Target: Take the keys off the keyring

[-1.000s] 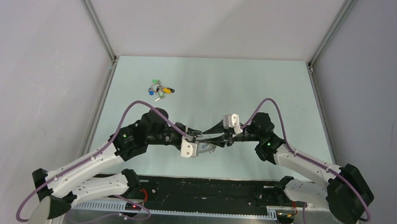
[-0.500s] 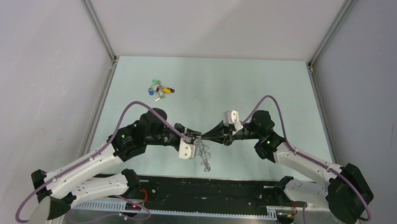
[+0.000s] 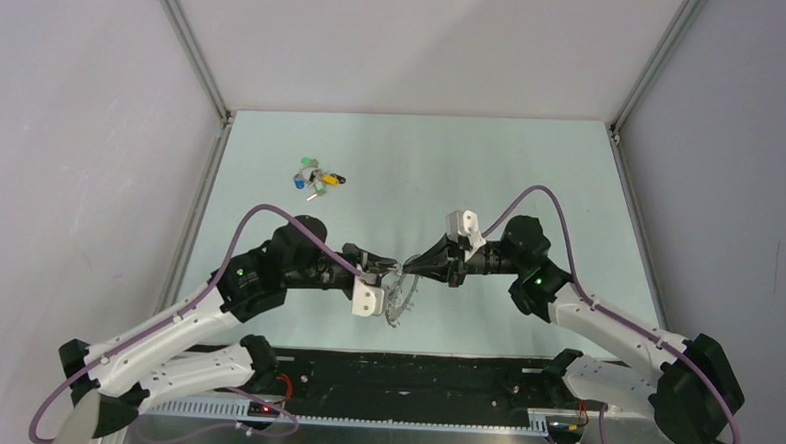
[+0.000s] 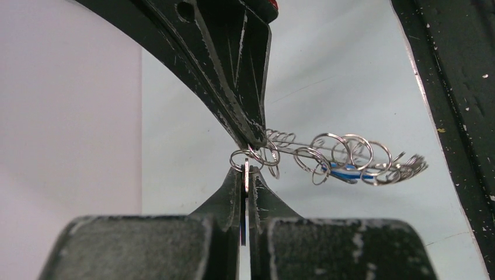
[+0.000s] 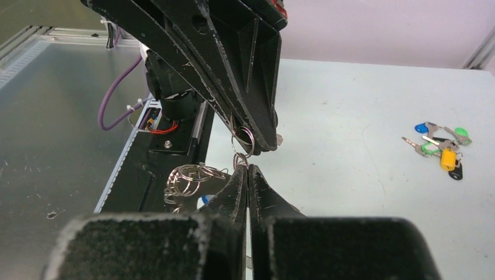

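The keyring (image 3: 401, 302), a silvery ring frilled with small wire loops, hangs in the air below both grippers, which meet tip to tip. My left gripper (image 4: 246, 169) is shut on a thin flat piece, silver at the tip and dark lower down; a small loop runs through it. My right gripper (image 5: 248, 168) is shut on a small wire loop of the keyring (image 5: 187, 177). The ring (image 4: 344, 153) stretches away nearly edge-on, with a blue piece showing among its loops. In the top view my left gripper (image 3: 394, 274) and right gripper (image 3: 408, 271) touch.
A loose cluster of green, blue and yellow keys (image 3: 318, 179) lies on the pale green table (image 3: 531, 168) at the far left, also in the right wrist view (image 5: 441, 147). A black strip (image 3: 412, 373) runs along the near edge. Grey walls enclose the table.
A second ago both grippers were already up in the air above the ring. The ring then dangled long beneath them. Now the ring has swung up closer, and the right arm has shifted slightly right.
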`<action>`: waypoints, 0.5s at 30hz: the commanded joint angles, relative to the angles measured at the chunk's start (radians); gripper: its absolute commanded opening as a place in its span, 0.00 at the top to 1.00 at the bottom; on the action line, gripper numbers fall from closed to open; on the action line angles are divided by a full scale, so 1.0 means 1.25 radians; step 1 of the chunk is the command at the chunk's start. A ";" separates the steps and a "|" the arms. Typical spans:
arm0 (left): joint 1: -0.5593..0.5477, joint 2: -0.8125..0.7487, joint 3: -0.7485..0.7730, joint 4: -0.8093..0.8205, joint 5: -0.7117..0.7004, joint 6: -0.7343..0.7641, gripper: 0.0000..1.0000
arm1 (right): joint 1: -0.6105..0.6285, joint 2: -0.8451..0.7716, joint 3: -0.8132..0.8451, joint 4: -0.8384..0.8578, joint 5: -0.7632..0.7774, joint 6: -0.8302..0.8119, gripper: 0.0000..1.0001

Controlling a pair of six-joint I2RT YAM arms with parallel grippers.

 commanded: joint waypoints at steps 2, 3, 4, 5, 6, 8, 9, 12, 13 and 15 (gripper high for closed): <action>0.006 -0.024 -0.004 0.050 -0.011 0.018 1.00 | -0.019 -0.035 0.030 -0.023 0.026 0.048 1.00; 0.006 -0.024 -0.004 0.049 -0.011 0.018 1.00 | -0.019 -0.037 0.027 -0.009 0.035 0.057 1.00; 0.005 -0.024 -0.004 0.049 -0.012 0.017 1.00 | -0.021 -0.045 0.018 0.002 0.041 0.060 1.00; 0.005 -0.024 -0.005 0.049 -0.011 0.016 1.00 | -0.022 -0.049 0.011 0.036 0.055 0.080 1.00; 0.005 -0.023 -0.005 0.049 -0.011 0.016 1.00 | -0.026 -0.058 -0.007 0.056 0.063 0.099 1.00; 0.006 -0.025 -0.006 0.049 -0.011 0.017 1.00 | -0.035 -0.074 -0.043 0.130 0.104 0.138 1.00; 0.006 -0.025 -0.006 0.049 -0.011 0.017 1.00 | -0.039 -0.079 -0.072 0.192 0.131 0.152 1.00; 0.005 -0.025 -0.008 0.050 -0.010 0.017 1.00 | -0.051 -0.092 -0.123 0.307 0.181 0.214 1.00; 0.005 -0.024 -0.008 0.050 -0.011 0.017 1.00 | -0.051 -0.090 -0.138 0.343 0.186 0.221 1.00; 0.005 -0.025 -0.007 0.050 -0.012 0.016 1.00 | -0.050 -0.081 -0.146 0.365 0.181 0.234 1.00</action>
